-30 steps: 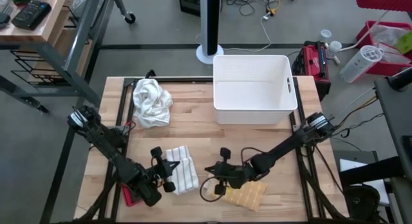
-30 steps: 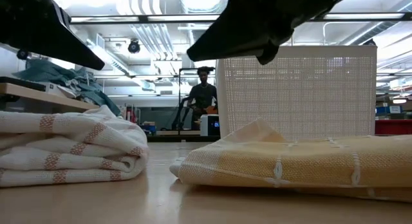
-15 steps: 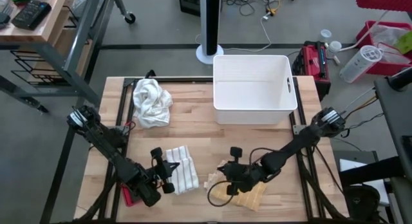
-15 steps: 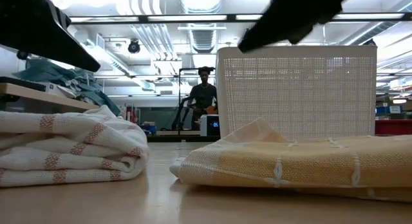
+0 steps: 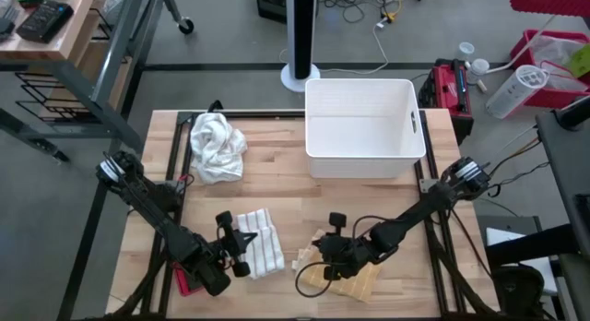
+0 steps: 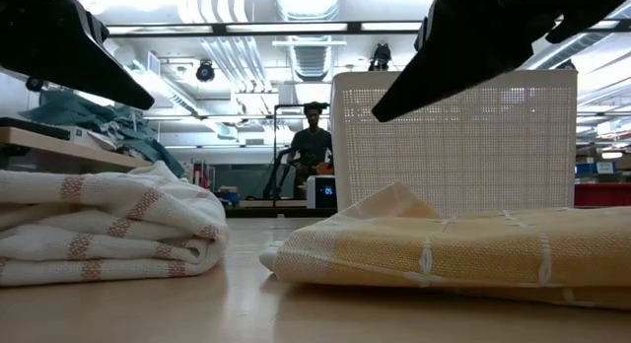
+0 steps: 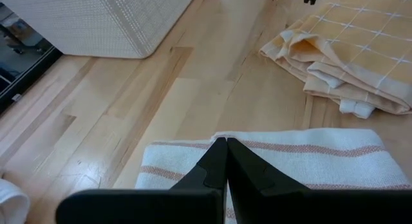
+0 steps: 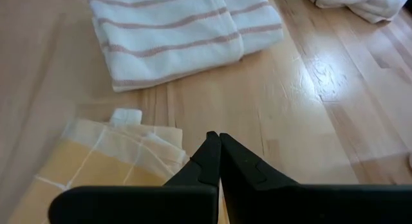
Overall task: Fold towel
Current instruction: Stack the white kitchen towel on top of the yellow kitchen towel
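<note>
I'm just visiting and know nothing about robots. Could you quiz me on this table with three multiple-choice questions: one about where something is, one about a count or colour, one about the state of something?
1. Where does the crumpled white cloth lie?
A. inside the white bin
B. on the table, left of the white bin
C. on the floor

2. How many folded towels lie on the table?
A. two
B. four
C. none

3. How are the right gripper fingers?
A. wide open
B. shut, holding nothing
C. clamped on a bottle

Answers: 1 B, it sits on the wood beside the bin. 2 A, the striped towel and the yellow towel. 3 B, the fingers meet over the yellow towel.
</note>
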`<act>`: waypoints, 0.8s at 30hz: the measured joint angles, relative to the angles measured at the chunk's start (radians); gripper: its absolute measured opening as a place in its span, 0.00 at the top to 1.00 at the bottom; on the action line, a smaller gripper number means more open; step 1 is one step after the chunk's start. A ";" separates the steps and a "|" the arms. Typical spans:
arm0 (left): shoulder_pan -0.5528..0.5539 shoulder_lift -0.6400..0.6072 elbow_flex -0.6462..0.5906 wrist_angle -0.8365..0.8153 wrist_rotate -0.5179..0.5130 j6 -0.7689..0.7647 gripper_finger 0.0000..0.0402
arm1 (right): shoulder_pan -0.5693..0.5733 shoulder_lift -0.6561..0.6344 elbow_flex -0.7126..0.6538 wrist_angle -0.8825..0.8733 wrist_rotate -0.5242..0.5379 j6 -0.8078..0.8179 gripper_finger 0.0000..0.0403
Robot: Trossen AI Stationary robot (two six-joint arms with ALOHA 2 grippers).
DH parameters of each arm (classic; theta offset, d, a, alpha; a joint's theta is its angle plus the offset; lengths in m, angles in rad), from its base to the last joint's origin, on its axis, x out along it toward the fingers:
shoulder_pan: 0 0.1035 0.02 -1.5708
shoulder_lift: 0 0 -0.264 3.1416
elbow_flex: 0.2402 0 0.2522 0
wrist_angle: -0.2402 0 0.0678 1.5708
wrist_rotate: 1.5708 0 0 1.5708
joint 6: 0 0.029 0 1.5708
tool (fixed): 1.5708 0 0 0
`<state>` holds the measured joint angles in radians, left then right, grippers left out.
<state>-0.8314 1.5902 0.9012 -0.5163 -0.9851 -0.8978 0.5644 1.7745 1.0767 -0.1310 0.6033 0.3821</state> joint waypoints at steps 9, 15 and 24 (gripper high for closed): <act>0.000 0.006 -0.001 0.001 0.000 0.000 1.00 | -0.002 0.002 0.000 0.000 0.000 0.002 1.00; 0.000 0.006 -0.001 0.001 0.000 0.000 1.00 | -0.002 0.002 0.000 0.001 0.000 0.003 1.00; 0.000 0.006 -0.001 -0.006 0.028 -0.001 1.00 | -0.002 0.004 0.000 0.002 0.000 0.023 1.00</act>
<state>-0.8314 1.5966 0.9005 -0.5220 -0.9567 -0.8989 0.5625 1.7786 1.0767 -0.1291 0.6030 0.4051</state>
